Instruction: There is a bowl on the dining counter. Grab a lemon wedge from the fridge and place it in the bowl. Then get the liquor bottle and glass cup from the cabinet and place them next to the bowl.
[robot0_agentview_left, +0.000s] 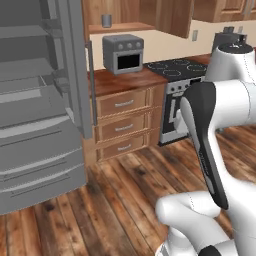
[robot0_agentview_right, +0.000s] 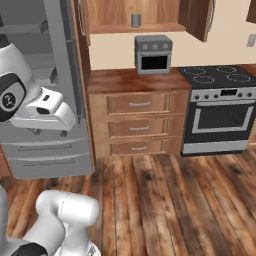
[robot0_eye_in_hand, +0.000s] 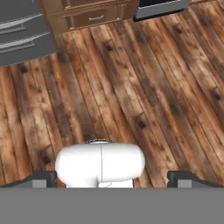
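Observation:
The fridge (robot0_agentview_left: 35, 100) stands open at the left, its grey shelves and lower drawers showing, and its door edge (robot0_agentview_right: 67, 75) juts toward the room. On the open cabinet's shelf (robot0_agentview_left: 120, 27) above the counter stands the grey glass cup (robot0_agentview_left: 106, 20), which the right base view has as the cup (robot0_agentview_right: 135, 20). My gripper (robot0_eye_in_hand: 112, 180) points down at the wooden floor, open, its fingertips (robot0_eye_in_hand: 43, 179) wide apart with nothing between them. In the right base view my white hand (robot0_agentview_right: 50, 111) hangs in front of the fridge. The bowl, dining counter, lemon wedge and liquor bottle are out of view.
A grey toaster oven (robot0_agentview_right: 153, 54) sits on the wall counter (robot0_agentview_right: 130, 80) over wooden drawers (robot0_agentview_right: 137, 125). A black-topped stove (robot0_agentview_right: 220, 110) stands to the right. A dark cabinet door (robot0_agentview_right: 197, 17) hangs open. Plank floor (robot0_eye_in_hand: 144, 87) spreads below.

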